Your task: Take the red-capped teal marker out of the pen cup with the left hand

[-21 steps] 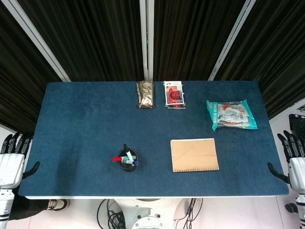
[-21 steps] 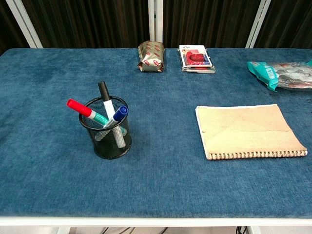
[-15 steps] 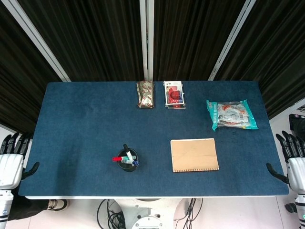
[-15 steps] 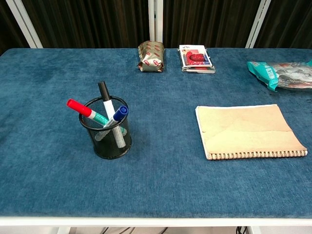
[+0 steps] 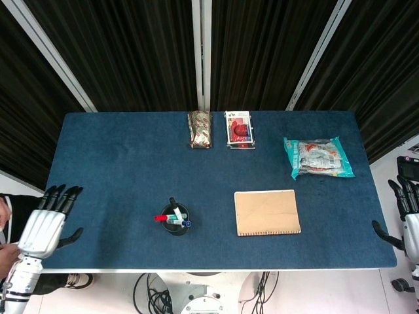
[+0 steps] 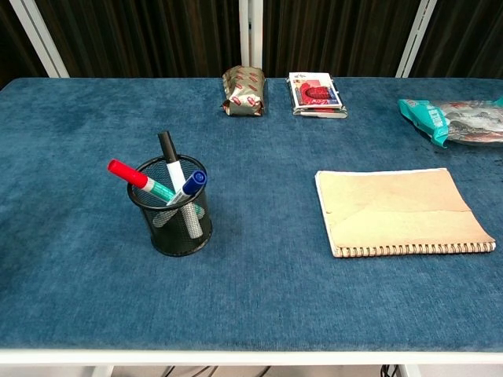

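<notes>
A black mesh pen cup [image 6: 174, 218] [image 5: 175, 220] stands on the blue table, left of the middle near the front. The red-capped teal marker [image 6: 140, 180] [image 5: 163, 217] leans out of it to the left, beside a black-capped and a blue-capped marker. My left hand [image 5: 47, 222] hovers over the table's front left corner, fingers spread and empty, well to the left of the cup. My right hand [image 5: 409, 219] shows at the right frame edge, off the table, fingers apart and holding nothing. Neither hand appears in the chest view.
A tan spiral notebook [image 6: 401, 210] lies right of the cup. At the back sit a brown snack packet [image 6: 244, 90] and a small red-and-white box [image 6: 316, 93]. A teal snack bag [image 6: 452, 118] lies at the far right.
My left hand has moved right, from beside the table to over its front left corner. My right hand has barely moved and is still partly out of frame.
</notes>
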Robot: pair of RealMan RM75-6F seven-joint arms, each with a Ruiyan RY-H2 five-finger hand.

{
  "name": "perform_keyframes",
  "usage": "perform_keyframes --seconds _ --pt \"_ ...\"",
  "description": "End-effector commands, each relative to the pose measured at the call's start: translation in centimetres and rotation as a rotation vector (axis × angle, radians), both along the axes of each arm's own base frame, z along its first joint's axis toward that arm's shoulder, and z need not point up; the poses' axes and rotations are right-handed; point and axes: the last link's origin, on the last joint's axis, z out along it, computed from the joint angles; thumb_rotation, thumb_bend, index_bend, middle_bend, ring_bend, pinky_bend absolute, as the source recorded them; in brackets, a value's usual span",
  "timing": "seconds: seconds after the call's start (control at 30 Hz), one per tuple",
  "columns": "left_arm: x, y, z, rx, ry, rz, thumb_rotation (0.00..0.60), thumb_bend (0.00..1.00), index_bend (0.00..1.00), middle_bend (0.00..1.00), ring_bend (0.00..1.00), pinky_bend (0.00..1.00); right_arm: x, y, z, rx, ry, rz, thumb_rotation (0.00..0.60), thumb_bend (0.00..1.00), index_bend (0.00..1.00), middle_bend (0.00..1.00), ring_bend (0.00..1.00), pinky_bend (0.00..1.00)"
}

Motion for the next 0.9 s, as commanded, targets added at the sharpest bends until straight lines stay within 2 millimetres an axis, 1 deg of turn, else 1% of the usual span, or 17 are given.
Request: perform_keyframes --seconds 0.03,0.27,0.37,0.43,0.53,0.6,0.73,0.8,0.9 --pt "1.4 0.1 -1.6 -0.063 -0.013 -0.036 0.600 0.23 0.08 0.10 0.00 0.01 0.2 -0.3 0.0 0.007 -0.004 0.003 0.600 0.18 0.00 0.00 0.00 0.00" --pt "4.0 1.1 -4.8 -0.144 -0.035 -0.090 0.600 0.23 0.15 0.13 0.00 0.01 0.9 -0.9 -0.1 0.038 0.011 0.017 0.600 0.18 0.00 0.00 0.00 0.00" --pt "5.0 1.8 -6.2 -0.173 -0.045 -0.108 0.600 0.23 0.17 0.13 0.00 0.02 1.1 -0.6 -0.1 0.048 0.011 0.025 0.600 0.18 0.00 0.00 0.00 0.00" --pt "5.6 2.4 -7.0 -0.174 -0.049 -0.119 0.600 0.24 0.18 0.15 0.01 0.04 1.1 -0.4 0.1 0.044 0.012 0.025 0.600 0.18 0.00 0.00 0.00 0.00" --pt "6.3 2.9 -8.0 -0.174 -0.058 -0.127 0.600 0.24 0.22 0.20 0.05 0.11 0.8 -0.2 0.5 0.030 0.006 0.012 0.600 0.18 0.00 0.00 0.00 0.00" --pt "6.7 3.2 -8.4 -0.168 -0.071 -0.133 0.600 0.25 0.26 0.27 0.11 0.16 0.6 -0.1 0.6 0.026 0.000 0.001 0.600 0.18 0.00 0.00 0.00 0.00" --pt "7.4 3.7 -9.3 -0.155 -0.100 -0.144 0.600 0.25 0.31 0.40 0.20 0.23 0.4 -0.2 0.7 0.032 -0.006 -0.014 0.600 0.18 0.00 0.00 0.00 0.00" --pt "7.6 3.8 -9.6 -0.159 -0.105 -0.143 0.600 0.25 0.33 0.42 0.22 0.23 0.4 -0.2 0.6 0.037 -0.006 -0.015 0.600 0.18 0.00 0.00 0.00 0.00" --pt "8.0 3.9 -10.0 -0.167 -0.108 -0.146 0.600 0.25 0.33 0.43 0.23 0.23 0.5 -0.2 0.5 0.043 -0.005 -0.016 0.600 0.18 0.00 0.00 0.00 0.00"
